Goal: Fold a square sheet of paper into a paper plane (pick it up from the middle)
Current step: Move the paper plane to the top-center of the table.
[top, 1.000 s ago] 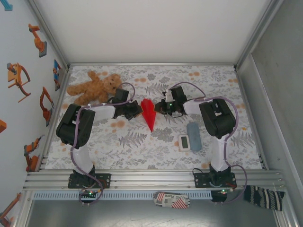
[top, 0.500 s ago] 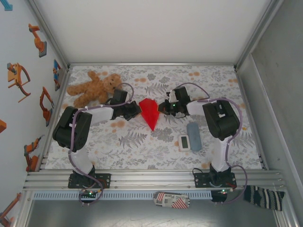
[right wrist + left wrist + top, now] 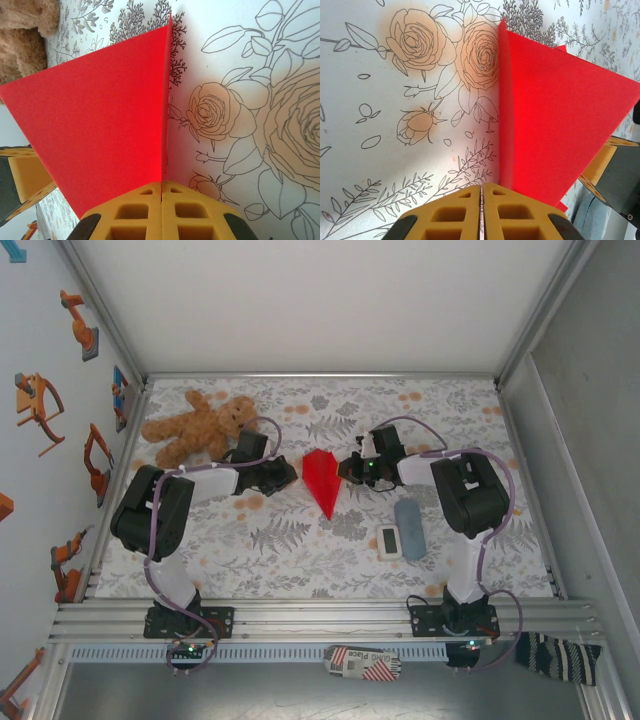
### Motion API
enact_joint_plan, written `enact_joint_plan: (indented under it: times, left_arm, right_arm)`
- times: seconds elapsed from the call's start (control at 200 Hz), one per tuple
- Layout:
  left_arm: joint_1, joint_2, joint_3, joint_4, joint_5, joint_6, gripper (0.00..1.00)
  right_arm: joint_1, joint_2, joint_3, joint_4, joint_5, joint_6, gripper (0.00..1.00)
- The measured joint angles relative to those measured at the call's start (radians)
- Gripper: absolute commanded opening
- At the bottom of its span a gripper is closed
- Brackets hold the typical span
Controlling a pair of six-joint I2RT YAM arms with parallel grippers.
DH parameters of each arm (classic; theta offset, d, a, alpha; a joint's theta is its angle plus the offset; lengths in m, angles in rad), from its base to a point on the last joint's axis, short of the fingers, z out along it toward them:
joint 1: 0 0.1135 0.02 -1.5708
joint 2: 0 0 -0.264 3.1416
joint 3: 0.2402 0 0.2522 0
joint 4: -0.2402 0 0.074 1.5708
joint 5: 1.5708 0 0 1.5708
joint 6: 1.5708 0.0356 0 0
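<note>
Currently I find the left end effector [image 3: 481, 192] just clear of the bright red pointed paper plane [image 3: 321, 478] and the right end effector pinching a wing of it, evidently to spread it.

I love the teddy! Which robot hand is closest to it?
The left hand. It is on the teddy bear's side of the red paper plane. The right hand is across the plane, farther away.
</note>
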Motion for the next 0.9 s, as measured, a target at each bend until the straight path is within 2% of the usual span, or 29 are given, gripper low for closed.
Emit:
enact_joint_plan:
  times: [0.07, 0.215, 0.336, 0.556, 0.686, 0.901]
  left_arm:
    - [0.0, 0.006, 0.0, 0.002, 0.006, 0.001, 0.11]
    - [0.0, 0.013, 0.0, 0.002, 0.017, 0.004, 0.11]
    - [0.0, 0.013, 0.0, 0.002, 0.015, 0.007, 0.16]
    - [0.0, -0.016, -0.017, 0.003, -0.02, 0.006, 0.34]
    - [0.0, -0.036, -0.026, 0.012, -0.023, -0.002, 0.41]
    - [0.003, -0.06, -0.056, 0.012, -0.074, -0.016, 0.55]
  right_arm:
    - [0.0, -0.002, 0.0, -0.011, 0.006, -0.006, 0.23]
    - [0.0, -0.041, 0.0, -0.083, 0.045, -0.038, 0.32]
    - [0.0, -0.1, 0.002, -0.14, 0.08, -0.067, 0.35]
    - [0.011, -0.202, -0.005, -0.237, 0.185, -0.105, 0.41]
    - [0.074, -0.254, 0.012, -0.323, 0.278, -0.14, 0.43]
    - [0.219, -0.219, 0.082, -0.457, 0.422, -0.162, 0.51]
